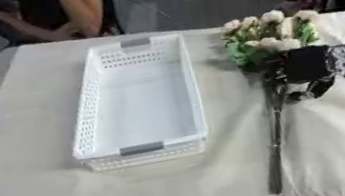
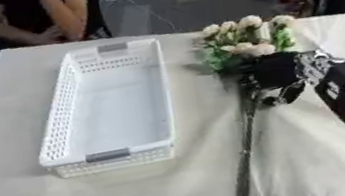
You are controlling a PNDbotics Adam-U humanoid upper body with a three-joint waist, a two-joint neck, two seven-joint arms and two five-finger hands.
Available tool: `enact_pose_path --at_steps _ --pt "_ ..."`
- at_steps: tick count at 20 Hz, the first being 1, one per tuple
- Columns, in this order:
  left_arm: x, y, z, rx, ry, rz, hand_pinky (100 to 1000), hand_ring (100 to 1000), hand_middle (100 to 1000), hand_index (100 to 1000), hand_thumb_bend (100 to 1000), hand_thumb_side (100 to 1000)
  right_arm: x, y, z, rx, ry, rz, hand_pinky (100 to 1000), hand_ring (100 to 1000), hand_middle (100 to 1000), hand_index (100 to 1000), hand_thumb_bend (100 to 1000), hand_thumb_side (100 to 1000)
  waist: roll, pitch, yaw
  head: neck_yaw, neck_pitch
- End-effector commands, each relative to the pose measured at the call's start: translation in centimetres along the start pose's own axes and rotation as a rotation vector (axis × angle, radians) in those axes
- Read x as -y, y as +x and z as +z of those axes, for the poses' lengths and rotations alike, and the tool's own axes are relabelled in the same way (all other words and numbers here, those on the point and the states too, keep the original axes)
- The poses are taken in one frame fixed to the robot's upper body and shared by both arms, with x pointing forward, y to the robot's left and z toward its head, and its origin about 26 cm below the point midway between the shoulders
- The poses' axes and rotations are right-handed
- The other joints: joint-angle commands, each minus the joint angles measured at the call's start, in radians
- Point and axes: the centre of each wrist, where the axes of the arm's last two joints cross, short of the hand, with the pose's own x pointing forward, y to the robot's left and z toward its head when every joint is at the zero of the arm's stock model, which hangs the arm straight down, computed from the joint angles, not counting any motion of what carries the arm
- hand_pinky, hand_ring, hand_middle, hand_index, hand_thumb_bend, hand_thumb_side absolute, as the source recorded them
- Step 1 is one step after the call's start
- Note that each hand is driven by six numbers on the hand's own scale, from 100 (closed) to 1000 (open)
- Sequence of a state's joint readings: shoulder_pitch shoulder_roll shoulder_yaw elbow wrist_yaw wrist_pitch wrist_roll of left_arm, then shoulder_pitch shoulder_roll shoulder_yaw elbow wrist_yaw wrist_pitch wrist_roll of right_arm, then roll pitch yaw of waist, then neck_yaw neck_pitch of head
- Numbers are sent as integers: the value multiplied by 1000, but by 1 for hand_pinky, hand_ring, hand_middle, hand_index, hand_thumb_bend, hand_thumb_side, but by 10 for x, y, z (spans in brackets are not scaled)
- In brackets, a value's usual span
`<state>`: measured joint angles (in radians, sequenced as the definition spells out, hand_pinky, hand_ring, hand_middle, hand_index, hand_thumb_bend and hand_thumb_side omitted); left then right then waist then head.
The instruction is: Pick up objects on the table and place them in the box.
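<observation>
**Right hand on the bouquet beside the basket**

The right hand (image 2: 278, 72) covers the bouquet (image 1: 270, 34) just below its pale blooms. Its fingers appear curled round the stems, though the hand is dark and blurred. The stems (image 2: 245, 153) trail toward the table's near edge. The bouquet lies right of the white basket (image 1: 88, 104), apart from it. The left hand cannot be made out. A cream cloth (image 1: 42, 194) covers the table; grey floor lies beyond.
</observation>
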<state>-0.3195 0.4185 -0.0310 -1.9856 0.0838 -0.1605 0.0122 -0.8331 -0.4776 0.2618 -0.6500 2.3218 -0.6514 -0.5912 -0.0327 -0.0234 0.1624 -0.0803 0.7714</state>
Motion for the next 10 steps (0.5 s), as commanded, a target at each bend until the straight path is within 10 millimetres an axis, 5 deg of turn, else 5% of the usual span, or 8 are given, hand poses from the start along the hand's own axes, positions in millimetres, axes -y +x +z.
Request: enact_pose_path --at_steps 1,5,6,7,10 --pt "-1 6 -6 34 -5 1 481 619 739 711 100 773 11 -11 -7 182 -317 -140 864 884 789 828 442 465 5 -4 2 -13 -1" --pt "0 7 -7 38 -10 6 482 619 739 711 100 772 33 -14 -24 172 -422 -126 409 523 537 572 421 155 5 -3 7 -17 -1" --pt "0 7 -7 38 -11 5 482 619 739 711 100 772 37 -15 -26 171 -443 -126 335 466 485 514 355 100 4 -3 8 -17 -1" --pt "1 7 -7 39 -11 5 482 619 739 711 100 773 39 -14 -27 171 -463 -129 246 395 428 449 100 100 4 -4 9 -16 -1" --pt "1 7 -8 39 -13 5 482 619 739 711 100 771 43 -10 -29 172 -512 -144 161 316 370 397 100 100 1 -5 9 -12 -1"
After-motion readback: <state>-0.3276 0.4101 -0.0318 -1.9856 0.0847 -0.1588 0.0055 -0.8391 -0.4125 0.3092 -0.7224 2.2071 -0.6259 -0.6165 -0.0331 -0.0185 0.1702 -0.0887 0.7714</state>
